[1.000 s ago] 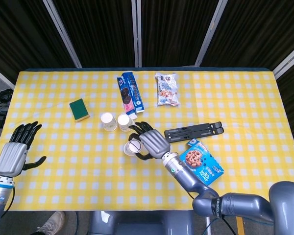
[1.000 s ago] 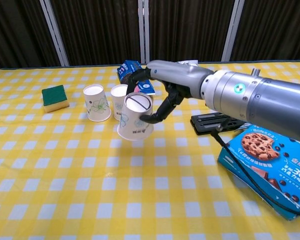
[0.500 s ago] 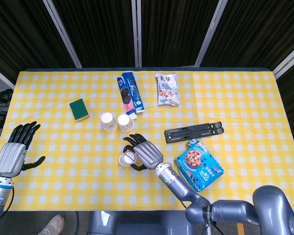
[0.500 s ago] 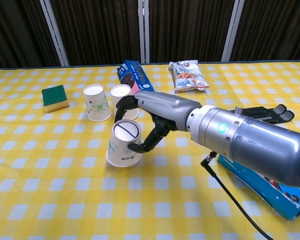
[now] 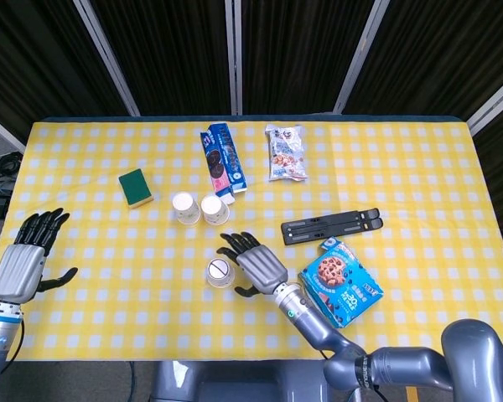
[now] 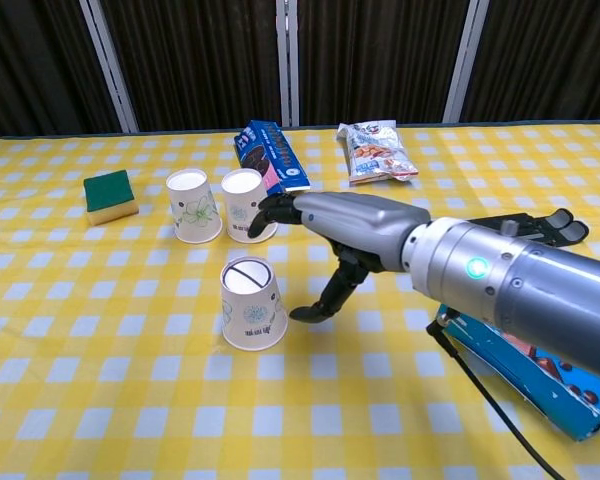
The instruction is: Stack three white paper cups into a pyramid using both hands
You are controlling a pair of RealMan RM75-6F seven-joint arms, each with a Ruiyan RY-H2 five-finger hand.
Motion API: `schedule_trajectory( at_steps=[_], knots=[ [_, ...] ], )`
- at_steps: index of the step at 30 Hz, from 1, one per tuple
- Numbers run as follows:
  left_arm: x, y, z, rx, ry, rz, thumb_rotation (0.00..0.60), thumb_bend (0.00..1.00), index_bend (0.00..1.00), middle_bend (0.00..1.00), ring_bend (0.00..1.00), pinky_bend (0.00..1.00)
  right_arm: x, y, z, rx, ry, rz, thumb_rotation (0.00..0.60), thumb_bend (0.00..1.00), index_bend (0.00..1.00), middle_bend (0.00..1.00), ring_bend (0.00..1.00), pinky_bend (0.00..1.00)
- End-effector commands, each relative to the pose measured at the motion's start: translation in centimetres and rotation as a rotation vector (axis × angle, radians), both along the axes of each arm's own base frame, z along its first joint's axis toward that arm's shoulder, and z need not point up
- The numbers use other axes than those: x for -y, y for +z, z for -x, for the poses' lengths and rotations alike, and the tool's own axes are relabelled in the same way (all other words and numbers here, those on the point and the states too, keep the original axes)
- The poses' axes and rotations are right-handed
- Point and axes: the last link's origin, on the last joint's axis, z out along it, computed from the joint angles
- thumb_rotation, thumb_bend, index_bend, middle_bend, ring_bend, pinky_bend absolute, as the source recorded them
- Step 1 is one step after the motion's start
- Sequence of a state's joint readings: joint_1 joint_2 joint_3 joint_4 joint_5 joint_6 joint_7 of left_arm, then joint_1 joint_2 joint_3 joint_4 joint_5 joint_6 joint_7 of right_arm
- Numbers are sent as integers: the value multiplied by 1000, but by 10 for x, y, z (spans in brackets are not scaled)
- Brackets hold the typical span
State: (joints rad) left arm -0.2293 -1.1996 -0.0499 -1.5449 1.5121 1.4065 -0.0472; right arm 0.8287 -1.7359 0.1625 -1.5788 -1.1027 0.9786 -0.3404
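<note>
Three white paper cups stand upside down on the yellow checked cloth. Two of them, cup (image 5: 185, 208) (image 6: 192, 205) and cup (image 5: 215, 209) (image 6: 244, 204), sit side by side in the middle of the table. The third cup (image 5: 220, 272) (image 6: 251, 304) stands alone nearer the front edge. My right hand (image 5: 256, 266) (image 6: 348, 238) hovers just right of that cup, fingers spread, holding nothing. My left hand (image 5: 23, 262) is open at the table's far left edge, far from the cups, and does not show in the chest view.
A green sponge (image 5: 136, 187) (image 6: 110, 195) lies left of the cups. A blue cookie box (image 5: 224, 158) (image 6: 271, 153) and a snack bag (image 5: 286, 152) (image 6: 377, 151) lie behind them. A black stand (image 5: 330, 225) (image 6: 525, 228) and a blue cookie box (image 5: 344, 282) (image 6: 540, 360) lie to the right.
My right hand carried the third cup toward the front edge, set it down upright on its rim and let go; its fingers have now opened and moved off to the right.
</note>
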Motion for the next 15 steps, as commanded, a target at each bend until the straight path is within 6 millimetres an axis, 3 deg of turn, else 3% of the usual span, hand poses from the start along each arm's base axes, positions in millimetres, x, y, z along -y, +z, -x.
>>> schedule_trajectory(
  at_steps=[1, 12, 15],
  knots=[
    [0, 0, 0, -2, -2, -1, 600, 230, 0, 0, 0, 0, -3, 15, 15, -29, -1, 56, 600, 137, 185, 0, 0, 0],
    [3, -6, -6, -21, -24, -6, 600, 225, 0, 0, 0, 0, -29, 99, 114, -151, -53, 363, 600, 119, 106, 0, 0, 0],
    [4, -8, -8, -24, -31, -6, 600, 148, 0, 0, 0, 0, -39, 118, 140, -151, -92, 414, 600, 118, 91, 0, 0, 0]
  ],
)
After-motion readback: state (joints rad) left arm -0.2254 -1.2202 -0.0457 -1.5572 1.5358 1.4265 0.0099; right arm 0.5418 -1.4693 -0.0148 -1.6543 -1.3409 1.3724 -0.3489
